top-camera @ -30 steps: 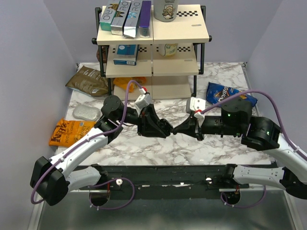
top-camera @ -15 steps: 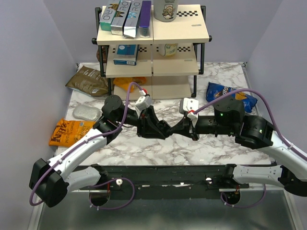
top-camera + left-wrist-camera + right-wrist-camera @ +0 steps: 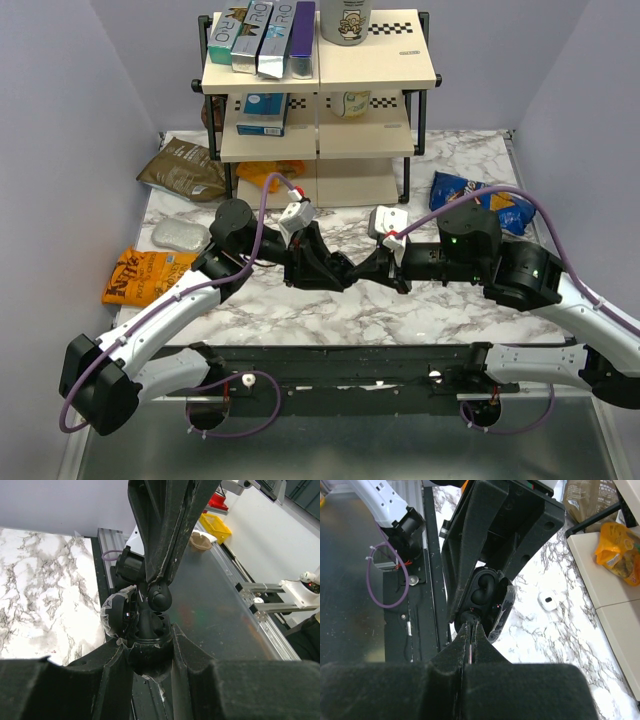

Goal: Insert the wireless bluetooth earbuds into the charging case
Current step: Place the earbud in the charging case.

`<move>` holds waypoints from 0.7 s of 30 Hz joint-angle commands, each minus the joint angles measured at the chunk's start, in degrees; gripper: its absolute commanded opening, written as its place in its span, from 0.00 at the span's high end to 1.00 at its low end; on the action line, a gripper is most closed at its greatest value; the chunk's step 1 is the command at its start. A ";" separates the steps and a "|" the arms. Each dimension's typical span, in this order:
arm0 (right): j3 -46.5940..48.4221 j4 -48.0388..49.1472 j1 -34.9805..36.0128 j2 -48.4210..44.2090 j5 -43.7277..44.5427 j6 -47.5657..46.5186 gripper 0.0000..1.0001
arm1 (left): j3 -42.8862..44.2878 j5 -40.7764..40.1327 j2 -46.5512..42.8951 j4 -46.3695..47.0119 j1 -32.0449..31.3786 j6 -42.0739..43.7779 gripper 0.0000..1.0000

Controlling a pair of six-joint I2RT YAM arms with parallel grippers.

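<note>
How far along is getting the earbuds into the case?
Done: the left pincer holds the case with its lid open. In hand: the right pincer, shut on one earbud, is at the case's opening. Left: seating it; the other earbud's whereabouts aren't clear.

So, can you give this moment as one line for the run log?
left gripper: shut on open case | right gripper: shut on earbud | earbud: at case opening, not yet seated

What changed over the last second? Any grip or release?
The right arm slid left, bringing the right gripper and its earbud closer to the open charging case. Nothing was gripped or released. The left gripper kept holding the case in place.
</note>
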 commanded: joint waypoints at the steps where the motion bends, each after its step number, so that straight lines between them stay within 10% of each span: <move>1: -1.13 0.79 0.52 0.02 1.05 -0.21 0.99 | 1.60 0.26 -1.20 0.36 0.01 1.56 1.00; 21: -2.54 3.25 1.40 1.24 2.11 0.76 0.99 | 1.60 -1.06 -1.38 1.06 0.01 1.48 1.00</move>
